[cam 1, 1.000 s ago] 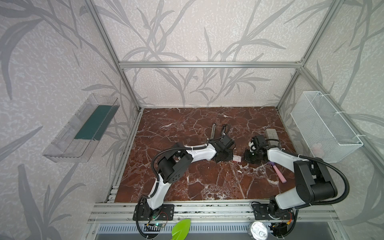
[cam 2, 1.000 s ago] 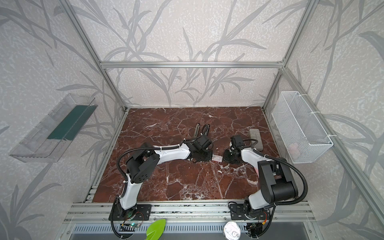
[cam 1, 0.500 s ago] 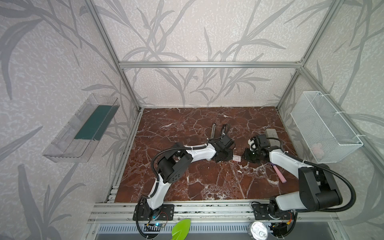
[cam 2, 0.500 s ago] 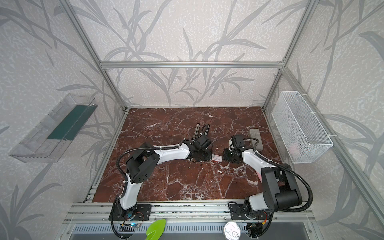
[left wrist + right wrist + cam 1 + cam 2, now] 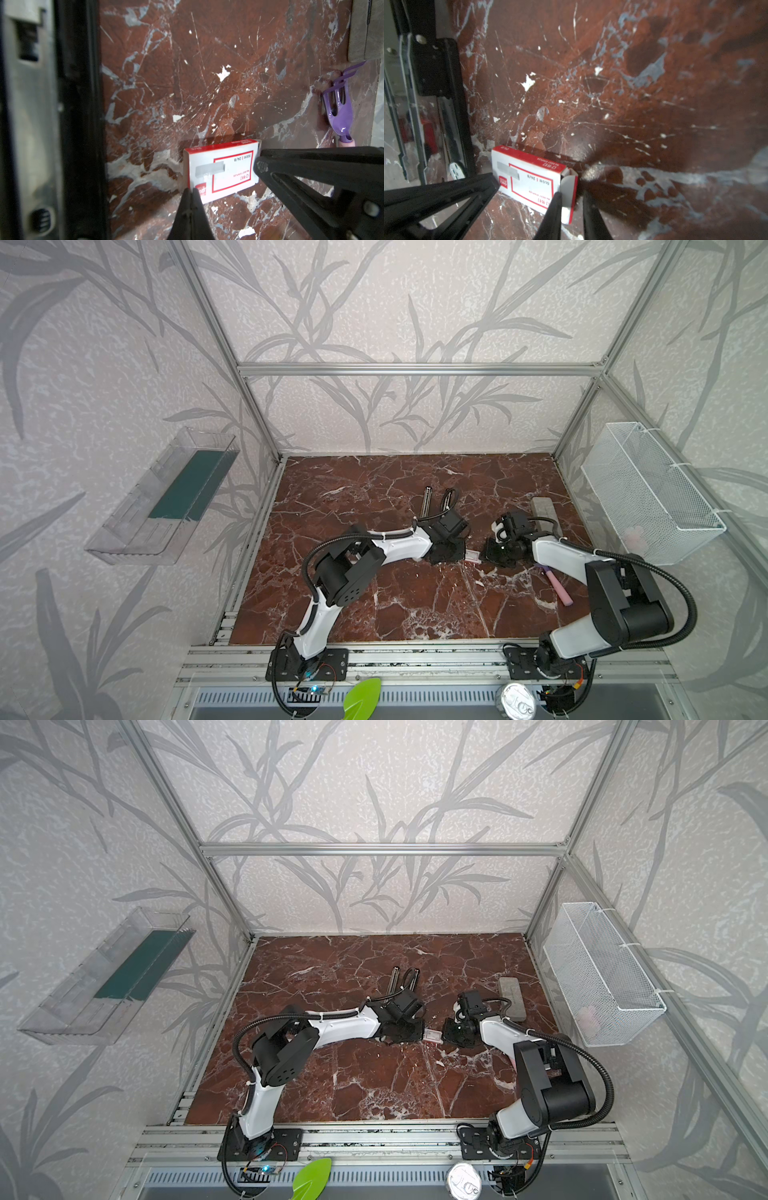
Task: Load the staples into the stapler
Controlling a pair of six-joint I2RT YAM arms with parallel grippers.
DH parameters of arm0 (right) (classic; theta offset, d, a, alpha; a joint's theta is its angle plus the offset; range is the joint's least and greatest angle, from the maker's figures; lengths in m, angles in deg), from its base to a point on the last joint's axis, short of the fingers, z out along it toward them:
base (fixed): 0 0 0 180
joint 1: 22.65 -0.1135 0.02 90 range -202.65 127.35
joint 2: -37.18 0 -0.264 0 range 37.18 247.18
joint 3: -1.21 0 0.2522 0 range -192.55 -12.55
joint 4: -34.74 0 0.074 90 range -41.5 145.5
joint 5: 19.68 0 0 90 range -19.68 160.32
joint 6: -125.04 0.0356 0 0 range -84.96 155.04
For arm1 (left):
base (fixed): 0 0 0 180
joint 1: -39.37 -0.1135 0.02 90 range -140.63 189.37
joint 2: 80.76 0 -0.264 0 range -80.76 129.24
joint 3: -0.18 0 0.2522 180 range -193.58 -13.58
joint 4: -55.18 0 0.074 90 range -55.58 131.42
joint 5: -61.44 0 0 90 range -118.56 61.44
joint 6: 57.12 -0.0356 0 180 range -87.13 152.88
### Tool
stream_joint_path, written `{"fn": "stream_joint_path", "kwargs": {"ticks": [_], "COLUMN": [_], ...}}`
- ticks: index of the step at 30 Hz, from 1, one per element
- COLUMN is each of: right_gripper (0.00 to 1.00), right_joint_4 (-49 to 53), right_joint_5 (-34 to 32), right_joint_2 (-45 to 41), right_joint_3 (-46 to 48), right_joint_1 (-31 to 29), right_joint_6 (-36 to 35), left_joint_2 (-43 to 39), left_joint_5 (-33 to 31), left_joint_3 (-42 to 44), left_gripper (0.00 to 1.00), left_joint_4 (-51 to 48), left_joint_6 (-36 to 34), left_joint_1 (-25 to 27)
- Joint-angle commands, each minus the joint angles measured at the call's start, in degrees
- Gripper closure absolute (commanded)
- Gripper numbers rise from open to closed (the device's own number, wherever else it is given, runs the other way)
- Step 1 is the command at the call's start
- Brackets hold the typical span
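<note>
The left claw (image 5: 190, 192) is pressed together and empty, its tips touching one end of the box (image 5: 222, 168). The right claw (image 5: 571, 195) is standing slightly spread at the other end, its fingers (image 5: 552, 216) straddling the box's open flap (image 5: 569, 187). One finger is touching the flap and the other is standing just clear. The box is lying flat on the worktop (image 5: 395, 601) between the two claws, near the middle in both top views. The stapler (image 5: 427, 502) is lying opened just behind the left claw. A grey block (image 5: 544, 510) and a pink stick (image 5: 559, 591) are lying beside the right arm.
</note>
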State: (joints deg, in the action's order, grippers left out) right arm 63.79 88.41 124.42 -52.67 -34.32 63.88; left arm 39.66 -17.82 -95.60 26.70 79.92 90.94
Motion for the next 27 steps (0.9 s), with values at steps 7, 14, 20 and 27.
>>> {"fn": "stream_joint_path", "kwargs": {"ticks": [7, 14, 20, 27], "right_gripper": [0.94, 0.97, 0.77, 0.71], "right_joint_4": [3.53, 4.58, 3.69, 3.83], "right_joint_5": [-4.28, -5.09, -3.08, -3.08], "right_joint_2": [0.29, 1.1, -3.49, -3.04], "right_joint_3": [-0.82, -1.4, -1.3, -2.26], "right_joint_1": [-0.12, -0.12, -0.4, -2.01], "right_joint_6": [-0.79, -1.07, -0.28, -0.54], "left_joint_2": [-1.73, -1.89, -1.84, -1.69], "left_joint_5": [-0.28, -0.28, -0.19, -0.02], "left_joint_3": [1.13, 0.99, 1.02, 0.72], "left_gripper": [1.0, 1.0, 1.0, 1.0], "left_joint_4": [-0.88, -1.01, -1.1, -0.97], "left_joint_6": [0.5, 0.33, 0.32, 0.37], "left_joint_1": [-0.24, -0.24, -0.24, -0.23]}}
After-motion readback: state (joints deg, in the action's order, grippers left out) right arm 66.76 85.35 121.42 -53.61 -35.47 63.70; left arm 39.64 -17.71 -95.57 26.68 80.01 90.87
